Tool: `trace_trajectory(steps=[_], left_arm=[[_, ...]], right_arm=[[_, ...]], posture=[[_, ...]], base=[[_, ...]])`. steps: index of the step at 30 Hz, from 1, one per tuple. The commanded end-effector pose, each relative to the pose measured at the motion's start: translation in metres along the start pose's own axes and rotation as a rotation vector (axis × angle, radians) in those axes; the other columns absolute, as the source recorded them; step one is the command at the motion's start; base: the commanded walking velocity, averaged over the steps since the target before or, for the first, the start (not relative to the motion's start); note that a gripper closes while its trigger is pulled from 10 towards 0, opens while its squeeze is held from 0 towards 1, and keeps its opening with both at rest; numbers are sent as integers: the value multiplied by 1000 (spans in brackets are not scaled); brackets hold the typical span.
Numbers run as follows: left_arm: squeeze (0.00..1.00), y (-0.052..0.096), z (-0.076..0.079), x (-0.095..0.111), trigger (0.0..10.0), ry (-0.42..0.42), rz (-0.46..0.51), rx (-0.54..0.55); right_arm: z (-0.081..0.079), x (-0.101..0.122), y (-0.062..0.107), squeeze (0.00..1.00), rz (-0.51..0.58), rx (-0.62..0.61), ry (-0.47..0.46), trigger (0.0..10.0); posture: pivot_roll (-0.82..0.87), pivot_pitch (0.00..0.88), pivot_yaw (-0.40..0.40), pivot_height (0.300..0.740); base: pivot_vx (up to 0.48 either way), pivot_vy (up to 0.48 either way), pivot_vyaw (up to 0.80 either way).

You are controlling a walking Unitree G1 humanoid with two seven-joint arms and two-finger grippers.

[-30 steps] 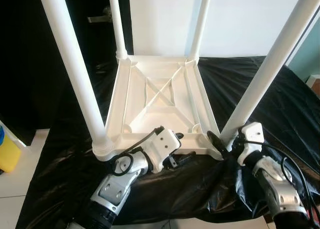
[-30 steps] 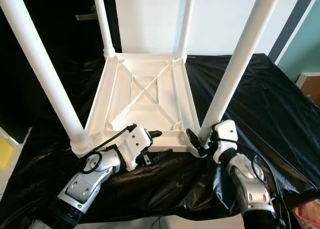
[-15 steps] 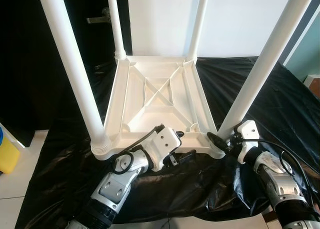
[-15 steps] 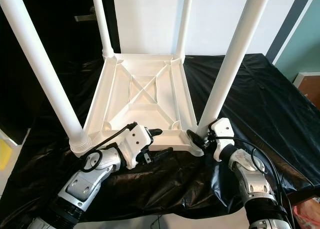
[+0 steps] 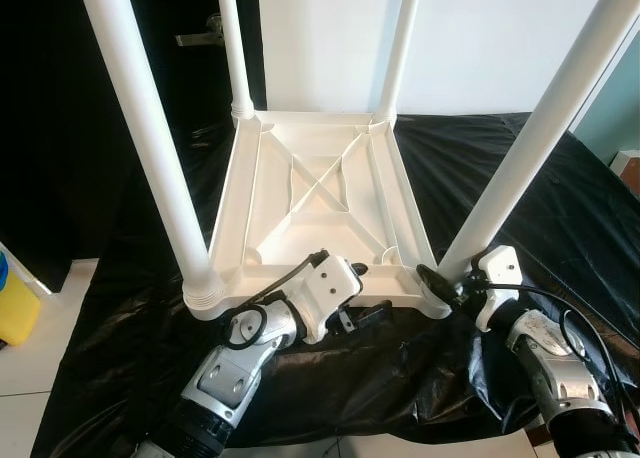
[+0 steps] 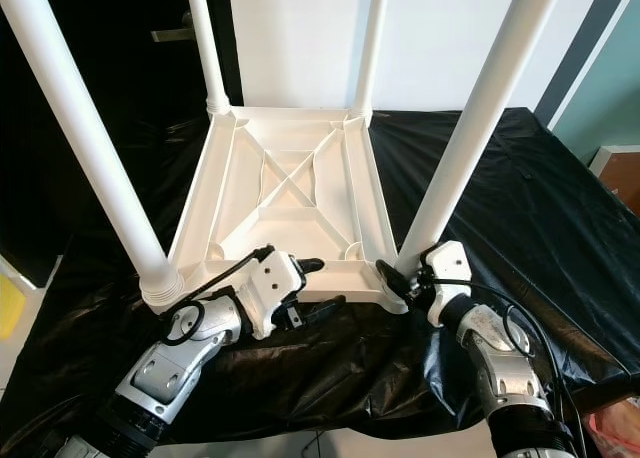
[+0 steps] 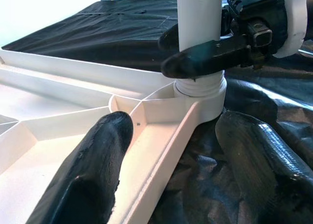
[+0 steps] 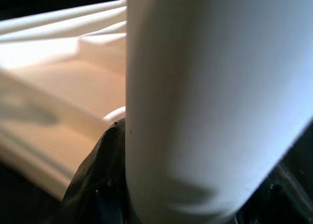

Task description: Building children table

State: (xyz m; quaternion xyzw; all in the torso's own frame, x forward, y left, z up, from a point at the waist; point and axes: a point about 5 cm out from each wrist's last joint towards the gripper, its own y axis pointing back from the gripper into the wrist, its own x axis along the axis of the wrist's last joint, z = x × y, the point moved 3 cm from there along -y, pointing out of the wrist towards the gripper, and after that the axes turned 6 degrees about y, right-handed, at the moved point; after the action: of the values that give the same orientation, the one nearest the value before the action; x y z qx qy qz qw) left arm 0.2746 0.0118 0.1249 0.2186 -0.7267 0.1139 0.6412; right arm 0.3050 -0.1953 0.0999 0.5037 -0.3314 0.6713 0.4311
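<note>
From the left eye view, we see the white table top (image 5: 318,203) lying upside down on the black sheet (image 5: 560,198), ribs up, and four white legs rising from its corners. That looks like all four legs in their sockets, so we judge the build close to done. Our left gripper (image 5: 362,290) sits at the near edge of the table top, one finger above the rim and one below it, spread across the edge. Our right gripper (image 5: 438,281) is at the base of the near right leg (image 5: 530,148), at the table top's near right corner.

The right eye view tells the same story: the near left leg (image 6: 85,138) stands in its ringed collar, the two far legs (image 6: 205,43) stand at the table top's far corners, and the near right leg leans slightly outward, so it may not be fully seated.

In the left wrist view, our two black fingers (image 7: 93,170) straddle the table top's rim, one inside the frame, one outside on the sheet, not pressed together. Beyond them the right gripper's fingers clasp the leg just above its socket.

In the right wrist view, the leg (image 8: 210,97) fills the space between our fingers, pinched close against the table top's corner. What seems left: seat this leg and flip the table upright.
</note>
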Motion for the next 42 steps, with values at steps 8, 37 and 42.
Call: trace_trajectory(steps=[8,37,42], left_arm=[[0,0,3,-4,10000,10,-13,-17],[0,1,6,-4,10000,21,-12,-8],[0,2,7,-4,10000,24,-10,-7]], right_arm=[[2,-8,10,0,-103,-423,-45,10000],[-26,-1,7,1000,-141,-613,-72,10000],[-22,8,14,1000,-65,-574,-65,10000]], posture=[[-35,0,-19,740],[-23,0,-38,740],[-23,0,-44,740]], base=[[0,0,0],[0,0,0],[0,0,0]])
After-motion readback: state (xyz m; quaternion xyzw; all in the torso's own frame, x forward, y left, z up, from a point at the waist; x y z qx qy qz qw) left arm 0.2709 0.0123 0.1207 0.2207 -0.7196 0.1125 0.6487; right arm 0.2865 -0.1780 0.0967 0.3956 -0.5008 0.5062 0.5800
